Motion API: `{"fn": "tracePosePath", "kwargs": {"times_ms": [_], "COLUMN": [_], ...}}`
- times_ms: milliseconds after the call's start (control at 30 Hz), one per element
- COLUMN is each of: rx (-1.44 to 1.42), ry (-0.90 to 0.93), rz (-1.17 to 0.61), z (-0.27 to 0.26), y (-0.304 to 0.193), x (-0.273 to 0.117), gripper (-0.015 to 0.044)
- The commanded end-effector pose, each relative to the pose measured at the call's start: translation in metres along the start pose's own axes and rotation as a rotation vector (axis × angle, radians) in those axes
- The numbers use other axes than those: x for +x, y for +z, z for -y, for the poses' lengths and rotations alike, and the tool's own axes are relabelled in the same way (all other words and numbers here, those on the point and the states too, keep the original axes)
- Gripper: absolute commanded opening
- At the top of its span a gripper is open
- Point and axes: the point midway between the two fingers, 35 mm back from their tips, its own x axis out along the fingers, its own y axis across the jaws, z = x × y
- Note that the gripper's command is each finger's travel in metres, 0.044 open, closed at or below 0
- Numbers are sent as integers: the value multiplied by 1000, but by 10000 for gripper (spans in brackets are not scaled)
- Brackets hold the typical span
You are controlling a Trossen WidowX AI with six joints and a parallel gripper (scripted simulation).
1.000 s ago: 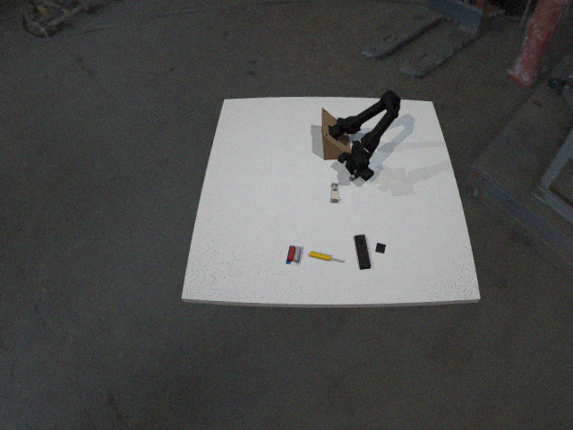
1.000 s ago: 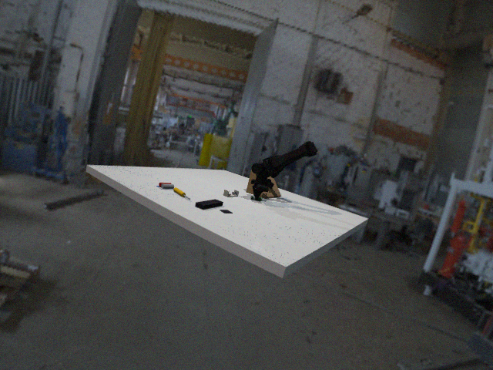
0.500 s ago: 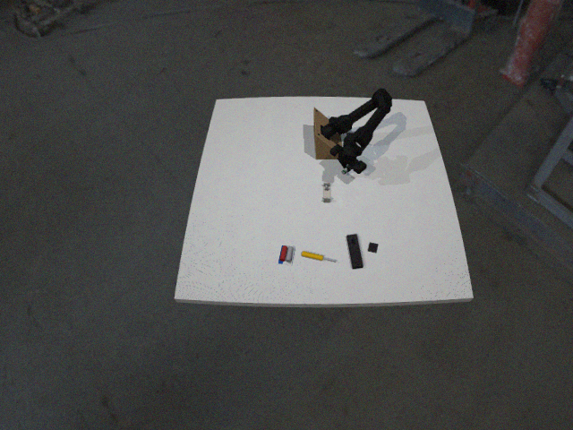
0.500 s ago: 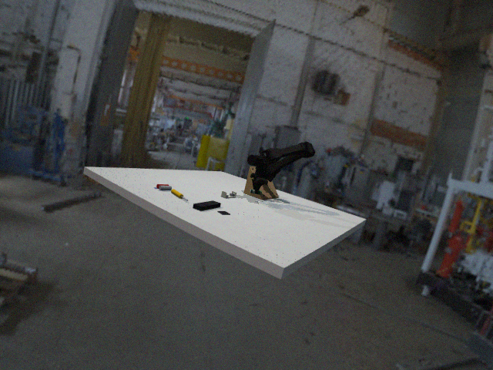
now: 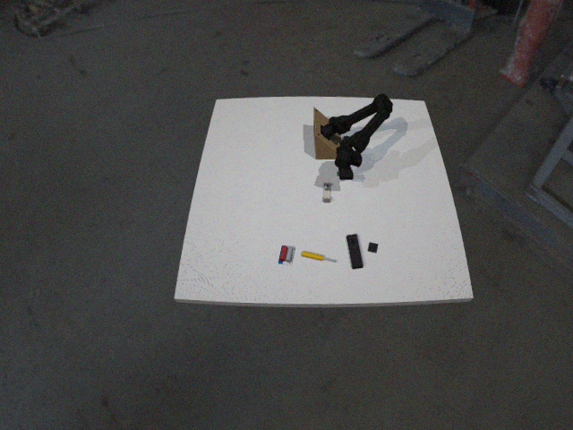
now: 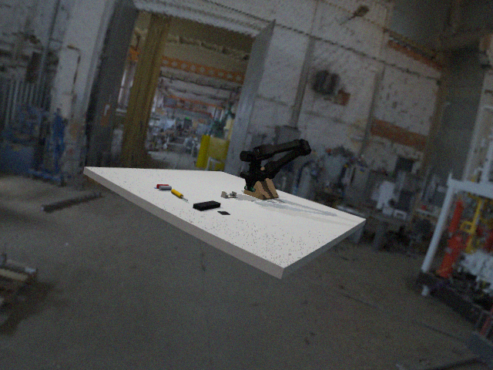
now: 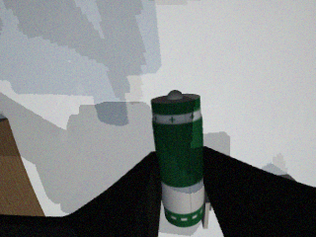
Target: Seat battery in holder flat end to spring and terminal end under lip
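My gripper point(image 5: 339, 174) point(image 7: 179, 157) is shut on the green and white battery point(image 7: 178, 143) point(image 6: 250, 188). In the wrist view the battery's terminal knob points up the picture and its flat end lies low between the black fingers. The battery is held above the white table, and none of it shows in the top and exterior views. The small pale holder point(image 5: 326, 193) point(image 6: 228, 195) sits on the table, in front of the gripper and a little to its left in the top view. It is empty. Its spring and lip are too small to tell apart.
A brown wooden piece point(image 5: 325, 150) point(image 6: 260, 191) point(image 7: 17, 173) stands close by the arm. Farther off lie a red, blue and grey item point(image 5: 286, 253), a yellow screwdriver point(image 5: 312, 255), a black block point(image 5: 354, 252) and a small black square point(image 5: 372, 247).
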Motion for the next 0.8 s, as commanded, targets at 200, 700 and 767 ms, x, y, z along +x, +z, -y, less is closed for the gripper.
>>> {"fn": "tracePosePath", "kwargs": {"times_ms": [200,700,767], "rx": [535,1385,1498], "ry": [-6,-5,-3], "rz": [-7,1,3], "z": [28,62,65], "y": [-23,-69,-76], "x": [-8,-16,-17], "gripper": [71,71,71]}}
